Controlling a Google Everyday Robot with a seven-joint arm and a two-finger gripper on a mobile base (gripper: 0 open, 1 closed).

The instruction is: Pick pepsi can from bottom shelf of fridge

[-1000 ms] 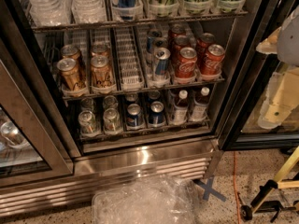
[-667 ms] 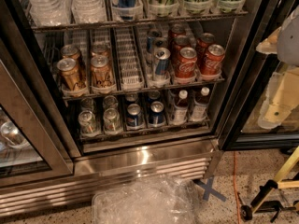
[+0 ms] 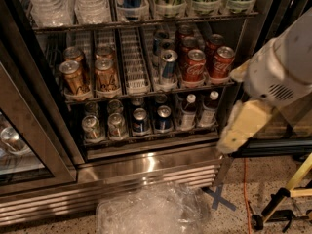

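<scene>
The fridge stands open in front of me, its steel frame and base grille below. On the bottom shelf, two dark-blue pepsi cans stand side by side in the middle lanes, the second pepsi can just to the right. Silver-topped cans are left of them and two small bottles are right of them. My gripper, cream-coloured below the white arm, hangs at the right, outside the fridge at bottom-shelf height. It is apart from the cans.
The tier above holds gold-brown cans, a blue can and red Coca-Cola cans. A glass door stands at the left. Crumpled clear plastic lies on the floor, with a yellow-and-black stand at the right.
The arm and gripper have swung left and down from the right edge toward the fridge's lower right corner. The cans have not moved.
</scene>
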